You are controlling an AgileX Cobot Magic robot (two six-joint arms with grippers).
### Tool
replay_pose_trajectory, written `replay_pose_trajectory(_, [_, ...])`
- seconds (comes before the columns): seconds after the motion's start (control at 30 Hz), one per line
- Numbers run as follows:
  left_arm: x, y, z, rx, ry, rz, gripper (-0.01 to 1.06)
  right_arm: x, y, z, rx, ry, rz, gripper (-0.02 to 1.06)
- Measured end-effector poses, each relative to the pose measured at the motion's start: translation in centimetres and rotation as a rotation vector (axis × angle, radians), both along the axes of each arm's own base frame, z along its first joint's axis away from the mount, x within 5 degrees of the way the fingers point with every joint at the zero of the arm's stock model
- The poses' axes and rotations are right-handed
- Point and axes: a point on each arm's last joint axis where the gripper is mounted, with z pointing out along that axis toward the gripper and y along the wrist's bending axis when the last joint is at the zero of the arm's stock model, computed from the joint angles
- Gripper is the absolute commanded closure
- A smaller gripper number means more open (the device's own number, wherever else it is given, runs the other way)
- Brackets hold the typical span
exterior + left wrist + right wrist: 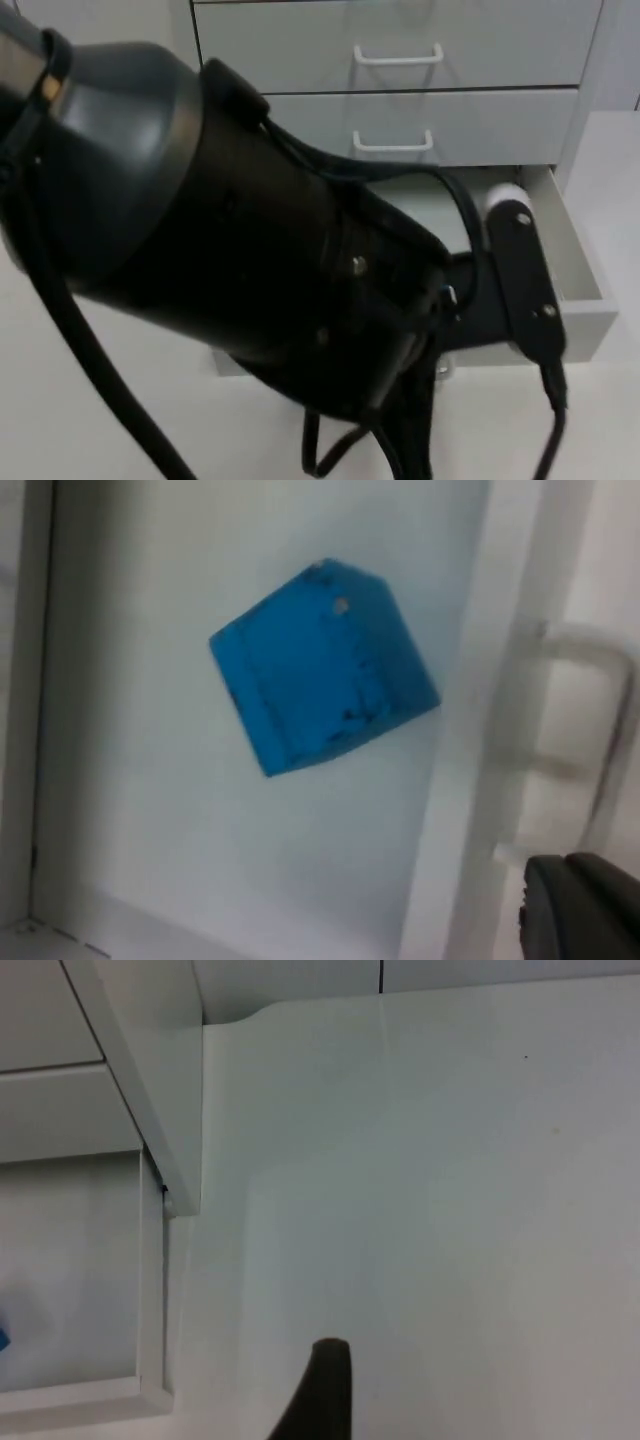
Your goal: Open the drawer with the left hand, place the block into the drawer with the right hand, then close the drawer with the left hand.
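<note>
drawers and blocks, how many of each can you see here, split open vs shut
Shut drawers: 2, an upper one and a middle one
Open drawers: 1, the bottom one
Blue blocks: 1, lying in the open drawer
Total: 4

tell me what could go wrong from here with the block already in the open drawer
1. The blue block lies tilted on the floor of the open bottom drawer, near the front panel; a fast push could make it slide or tumble.
2. The left gripper sits beside the drawer handle, so it could catch on it while moving.
3. The left arm hides most of the drawer from the top view.
</note>
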Motion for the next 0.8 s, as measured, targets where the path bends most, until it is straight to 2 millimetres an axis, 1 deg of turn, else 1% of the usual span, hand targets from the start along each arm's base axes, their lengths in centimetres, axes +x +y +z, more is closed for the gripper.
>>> replay_pose_trajectory(0.17, [-0.5,-0.4,-0.1,-0.004,0.004,-0.018,1.05,0.0,0.0,0.0,0.0,0.0,0.0,0.27])
replay_pose_trajectory(0.33, [-0.5,-0.4,-0.4,-0.003,0.011,-0.01,1.05,0.0,0.0,0.0,0.0,0.0,0.0,0.27])
replay_pose_trajectory(0.43, [-0.5,-0.6,-1.4,0.012,0.023,-0.022,1.05,0.0,0.0,0.0,0.0,0.0,0.0,0.27])
replay_pose_trajectory(0.47, [-0.5,-0.6,-1.4,0.012,0.023,-0.022,1.05,0.0,0.0,0.0,0.0,0.0,0.0,0.27])
replay_pose_trajectory(0.63, [-0.2,-0.7,-3.5,0.05,-0.008,-0.036,1.05,0.0,0.0,0.0,0.0,0.0,0.0,0.27])
replay_pose_trajectory(0.8, [0.3,-0.8,-4.4,0.056,-0.07,-0.028,1.05,0.0,0.0,0.0,0.002,0.0,-0.001,0.27])
